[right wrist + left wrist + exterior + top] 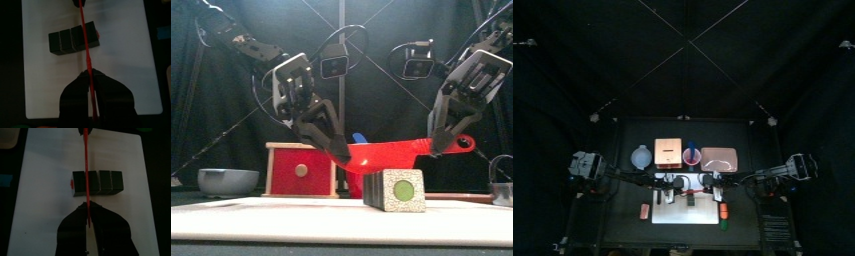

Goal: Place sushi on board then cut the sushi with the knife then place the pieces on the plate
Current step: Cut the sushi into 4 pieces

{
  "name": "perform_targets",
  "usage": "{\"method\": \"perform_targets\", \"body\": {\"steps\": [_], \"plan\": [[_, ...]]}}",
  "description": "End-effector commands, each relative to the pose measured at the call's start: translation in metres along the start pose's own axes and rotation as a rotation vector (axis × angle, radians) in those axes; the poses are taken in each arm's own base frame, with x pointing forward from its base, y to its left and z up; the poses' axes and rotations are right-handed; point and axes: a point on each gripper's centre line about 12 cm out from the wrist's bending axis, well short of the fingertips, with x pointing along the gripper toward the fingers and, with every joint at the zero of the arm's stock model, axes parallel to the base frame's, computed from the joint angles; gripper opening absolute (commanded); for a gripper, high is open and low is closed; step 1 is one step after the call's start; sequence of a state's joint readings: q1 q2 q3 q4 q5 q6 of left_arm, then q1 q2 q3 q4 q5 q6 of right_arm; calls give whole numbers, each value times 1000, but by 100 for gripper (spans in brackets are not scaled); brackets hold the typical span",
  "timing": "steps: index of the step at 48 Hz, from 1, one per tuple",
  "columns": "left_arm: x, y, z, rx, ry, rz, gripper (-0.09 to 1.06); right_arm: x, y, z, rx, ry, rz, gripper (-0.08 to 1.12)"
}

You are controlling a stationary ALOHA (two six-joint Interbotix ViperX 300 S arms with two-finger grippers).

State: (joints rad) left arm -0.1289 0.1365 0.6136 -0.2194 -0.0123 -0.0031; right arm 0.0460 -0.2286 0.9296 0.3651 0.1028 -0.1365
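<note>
knife [392,153] in left tool [337,150], right tool [446,146], over sushi roll [401,190]

Board [40,188] bare around sushi roll [107,182] (knife [85,158] spans overhead).

The booth is dim, and from above almost everything looks black. Only the white board [680,218] glows there, pale and bright, lit from overhead. Up close the board is unevenly lit. The sushi roll [97,182] looks very dark against it. From the front, the red knife [392,153] stands out bright against the black curtain.
</note>
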Motion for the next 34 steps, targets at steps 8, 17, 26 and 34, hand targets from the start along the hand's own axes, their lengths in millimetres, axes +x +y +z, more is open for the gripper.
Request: {"method": "perform_targets", "body": {"steps": [8, 17, 26, 34], "plan": [[0, -5, 10, 5, -29, -11, 44, -2, -1, 11, 8, -33, -2, 23], [-2, -5, 16, 7, -44, -12, 44, -2, -1, 16, -2, -44, -2, 23], [-9, -6, 23, 22, -69, -16, 44, -4, 0, 23, -31, -61, -4, 23], [-6, -5, 17, 19, -52, -13, 44, -3, -3, 21, -30, -44, -11, 23]]}}
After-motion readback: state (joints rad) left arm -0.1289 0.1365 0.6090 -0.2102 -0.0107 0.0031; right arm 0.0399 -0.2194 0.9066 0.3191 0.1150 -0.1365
